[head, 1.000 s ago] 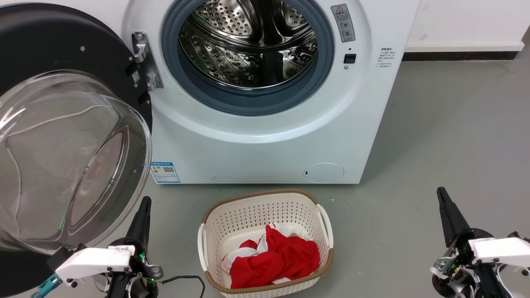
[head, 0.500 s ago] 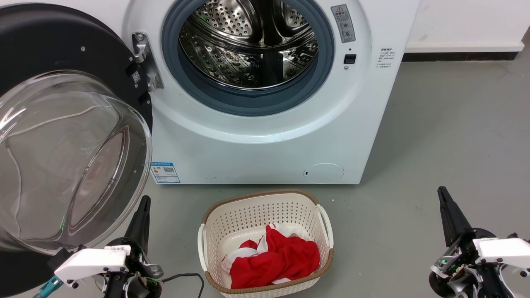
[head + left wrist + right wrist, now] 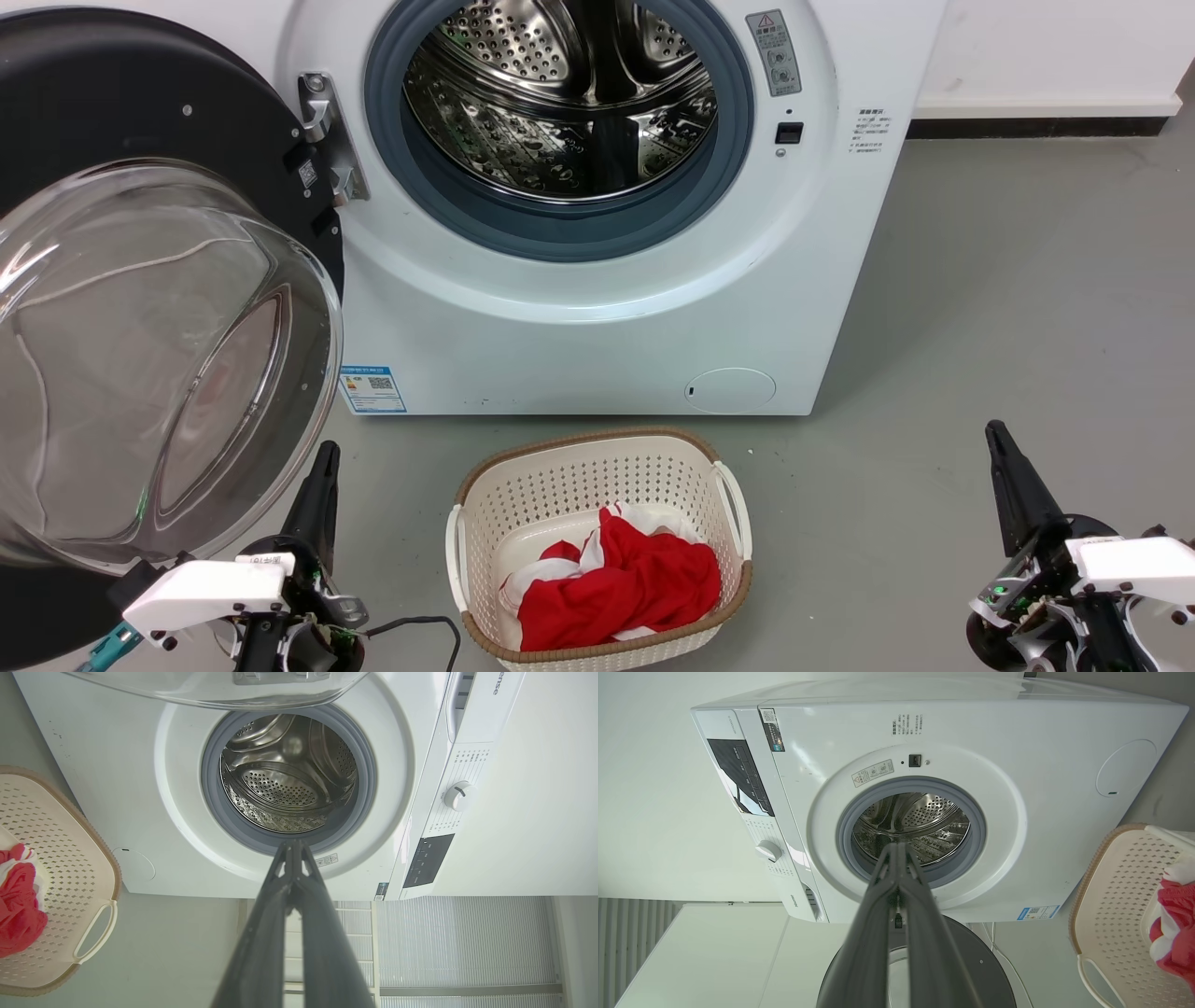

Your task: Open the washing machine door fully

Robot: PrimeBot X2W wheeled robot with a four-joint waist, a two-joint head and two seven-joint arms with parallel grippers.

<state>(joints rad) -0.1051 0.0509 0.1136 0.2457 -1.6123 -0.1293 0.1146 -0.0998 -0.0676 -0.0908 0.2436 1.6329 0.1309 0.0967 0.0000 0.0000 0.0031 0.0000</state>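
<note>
Almost no motion since one second ago: nearly none of the left gripper [image 3: 326, 455] in front of the washing machine [image 3: 597, 345], and nearly none of the right gripper [image 3: 995, 431]. Found to the left of the washing machine: the washing machine door [image 3: 140, 103], swung far out on its hinge [image 3: 327, 131], glass bowl toward the head camera, drum [image 3: 560, 103] fully exposed. Judged as finished or very nearly so. For any last bit of swing, better to press with the side of the left fingers on the black rim far from the hinge, slowly along the arc, never on the glass; also to keep off the laundry basket [image 3: 597, 441] before the washing machine. Both grippers low in front of the washing machine, fingers pressed together, holding nothing; left one just under the glass bowl, seemingly apart from it.
</note>
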